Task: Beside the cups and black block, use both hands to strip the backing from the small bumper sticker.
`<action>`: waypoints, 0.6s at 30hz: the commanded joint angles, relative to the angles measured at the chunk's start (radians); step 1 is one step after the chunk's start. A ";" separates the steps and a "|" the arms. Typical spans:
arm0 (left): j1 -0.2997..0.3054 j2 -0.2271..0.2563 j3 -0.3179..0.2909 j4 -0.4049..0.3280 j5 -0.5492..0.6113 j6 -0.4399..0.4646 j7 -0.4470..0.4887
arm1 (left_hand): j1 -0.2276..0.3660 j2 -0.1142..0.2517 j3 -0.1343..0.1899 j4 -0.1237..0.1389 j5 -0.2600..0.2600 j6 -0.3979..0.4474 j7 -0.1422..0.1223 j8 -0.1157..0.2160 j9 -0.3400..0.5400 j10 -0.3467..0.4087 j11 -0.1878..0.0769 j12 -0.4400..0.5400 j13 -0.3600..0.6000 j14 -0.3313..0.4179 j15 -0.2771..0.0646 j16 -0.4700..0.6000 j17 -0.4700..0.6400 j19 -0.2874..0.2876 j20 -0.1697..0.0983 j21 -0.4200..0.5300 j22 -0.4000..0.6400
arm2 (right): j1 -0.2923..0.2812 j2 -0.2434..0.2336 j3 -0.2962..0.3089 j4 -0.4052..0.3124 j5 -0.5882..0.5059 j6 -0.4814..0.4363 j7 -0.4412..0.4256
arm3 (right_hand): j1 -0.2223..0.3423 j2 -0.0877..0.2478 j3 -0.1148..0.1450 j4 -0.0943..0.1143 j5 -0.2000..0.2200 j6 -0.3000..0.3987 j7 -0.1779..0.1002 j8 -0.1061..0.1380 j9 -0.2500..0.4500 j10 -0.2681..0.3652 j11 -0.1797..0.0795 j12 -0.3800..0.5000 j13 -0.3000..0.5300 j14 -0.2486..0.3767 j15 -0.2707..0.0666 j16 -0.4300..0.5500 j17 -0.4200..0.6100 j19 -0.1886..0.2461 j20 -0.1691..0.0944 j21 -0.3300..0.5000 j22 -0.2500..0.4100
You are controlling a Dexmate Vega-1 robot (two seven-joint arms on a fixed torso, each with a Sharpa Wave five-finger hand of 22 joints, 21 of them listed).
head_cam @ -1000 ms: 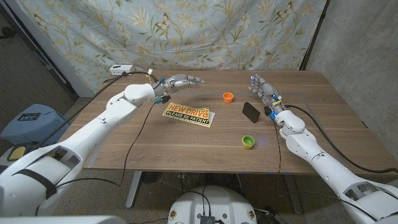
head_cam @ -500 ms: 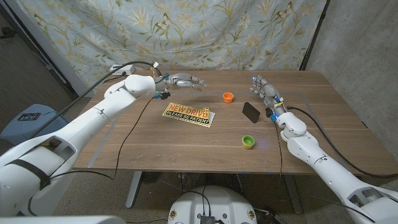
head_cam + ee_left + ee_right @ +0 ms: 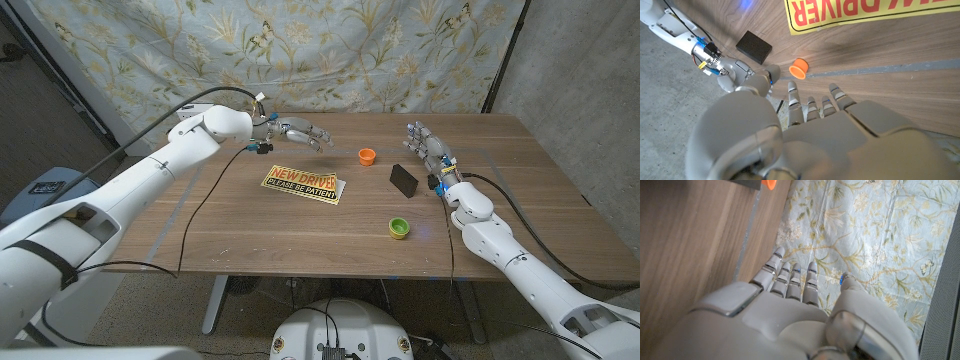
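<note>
The yellow bumper sticker (image 3: 302,182) with red "NEW DRIVER" lettering lies flat on the table left of centre; its edge appears in the left wrist view (image 3: 865,12). My left hand (image 3: 297,131) hovers above the table behind the sticker, fingers spread, holding nothing (image 3: 810,130). My right hand (image 3: 424,144) stands at the right, just behind the black block (image 3: 404,180), fingers apart and empty (image 3: 790,310). An orange cup (image 3: 367,155) sits between the hands and a green cup (image 3: 399,228) lies nearer the front edge.
The orange cup (image 3: 799,68) and black block (image 3: 754,47) also appear in the left wrist view, with my right hand (image 3: 735,75) beside them. A white box (image 3: 194,112) with cables sits at the table's back left. A floral cloth (image 3: 340,50) hangs behind.
My left arm has lifted and its hand has shifted right and slightly back, staying above the table behind the sticker. The right hand and the sticker have stayed put.
</note>
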 commanded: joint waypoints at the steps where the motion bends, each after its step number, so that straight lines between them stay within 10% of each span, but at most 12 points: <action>1: -0.075 -0.021 0.050 0.010 0.080 0.023 -0.077 | 0.018 -0.003 0.007 0.000 0.008 -0.002 -0.008 -0.003 0.002 -0.016 0.002 -0.004 0.002 -0.015 0.006 -0.001 0.006 -0.006 -0.001 -0.001 0.003 | -0.014 -0.008 0.009 -0.017 -0.003 0.006 -0.018 | 0.001 -0.002 0.008 -0.003 0.003 0.011 0.003 0.006 0.001 -0.001 0.006 0.001 0.001 0.002 0.004 0.007 0.002 0.011 0.004 0.006 0.004; 18: -0.190 -0.083 0.135 0.040 0.203 0.026 -0.186 | 0.054 -0.023 -0.008 0.004 0.011 -0.020 -0.013 -0.004 0.003 -0.058 0.010 -0.008 0.002 -0.045 0.016 0.000 0.006 -0.030 0.007 0.001 0.002 | -0.044 -0.033 0.028 -0.056 0.004 0.010 -0.035 | 0.000 0.000 0.012 -0.007 0.004 0.013 0.004 0.007 0.001 -0.001 0.012 0.002 0.001 0.004 0.006 0.009 0.003 0.012 0.002 0.007 0.004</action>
